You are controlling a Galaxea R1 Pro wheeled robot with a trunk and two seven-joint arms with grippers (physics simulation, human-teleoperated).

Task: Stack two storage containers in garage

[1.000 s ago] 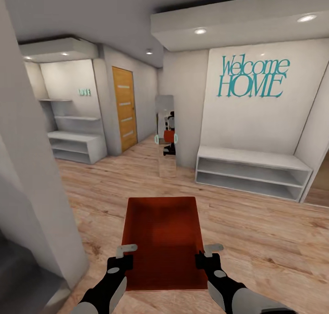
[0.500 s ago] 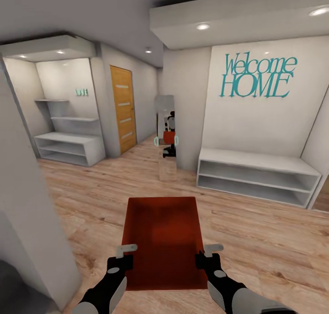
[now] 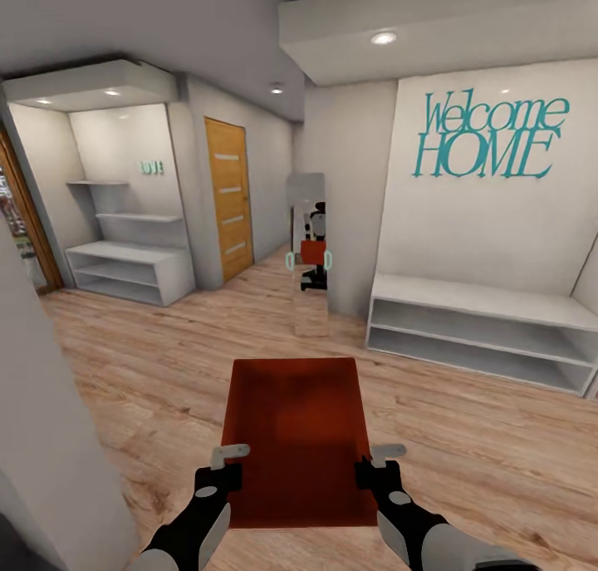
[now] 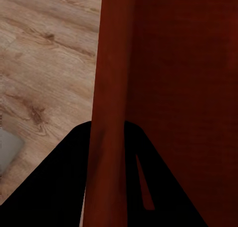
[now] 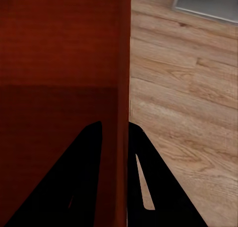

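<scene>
One red-orange storage container [image 3: 297, 438] hangs in front of me above the light wood plank floor, held by both arms. My left gripper [image 3: 223, 471] is shut on its left wall [image 4: 110, 113], one black finger [image 4: 59, 182] on each side of the wall. My right gripper [image 3: 375, 470] is shut on its right wall [image 5: 123, 88] in the same way, with a finger [image 5: 148, 187] outside the wall. The container is lidless and empty. I am in a hallway, not the garage.
A tall mirror [image 3: 309, 255] ahead reflects me with the box. A low white bench shelf [image 3: 482, 330] stands right under "Welcome HOME" lettering [image 3: 486, 135]. White shelving [image 3: 124, 263] and an orange wooden door [image 3: 228, 201] are at left. A white wall corner [image 3: 50, 438] is close on my left.
The whole view has shifted: the near left wall takes up less of the picture and the shelving alcove shows more. The container and both grippers keep the same hold.
</scene>
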